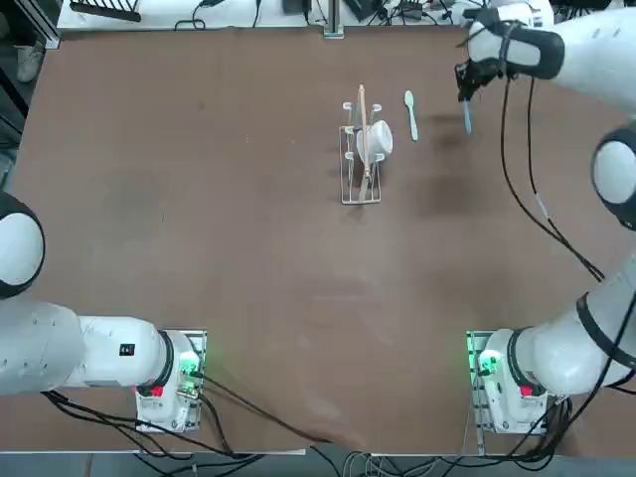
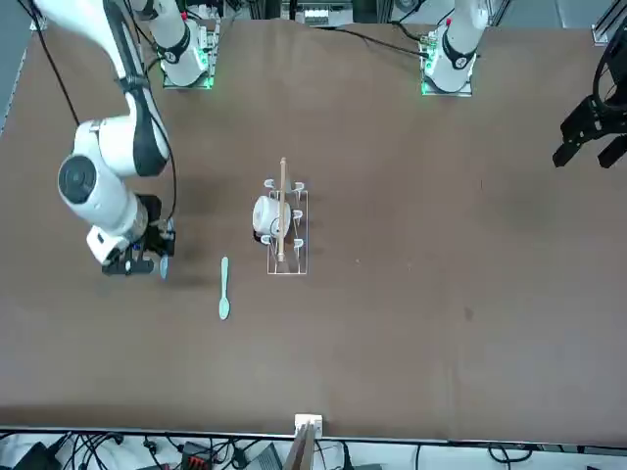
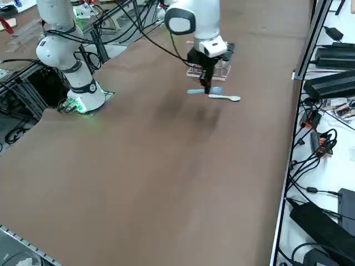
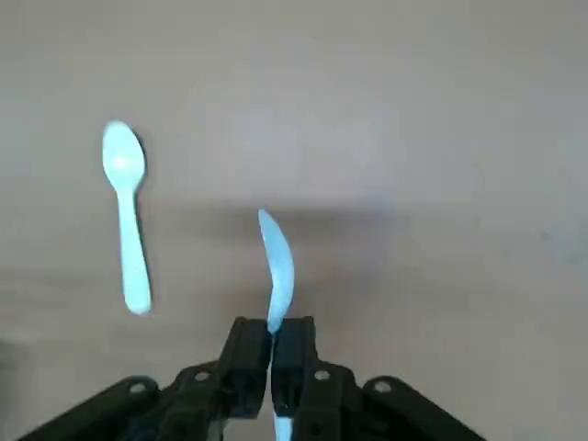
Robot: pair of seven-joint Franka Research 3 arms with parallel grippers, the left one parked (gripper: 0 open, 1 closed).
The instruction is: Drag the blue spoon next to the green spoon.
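My right gripper (image 1: pixel 465 96) is at the far right of the table, shut on the handle of the blue spoon (image 4: pixel 278 266). The spoon's bowl sticks out beyond the fingertips (image 4: pixel 250 342), turned on its edge. The blue spoon (image 3: pixel 197 91) shows under the gripper (image 3: pixel 206 83) in the right side view, and in the top view it (image 1: pixel 467 120) pokes out below the hand. The green spoon (image 1: pixel 410 114) lies flat on the table a short way to the gripper's left, roughly parallel to the blue one and apart from it. It also shows as the green spoon (image 4: pixel 126 216) in the wrist view.
A small wire rack (image 1: pixel 362 164) stands left of the green spoon, holding a white cup (image 1: pixel 376 139) and a wooden stick (image 1: pixel 363 109). Cables and equipment lie past the far table edge (image 1: pixel 328 28).
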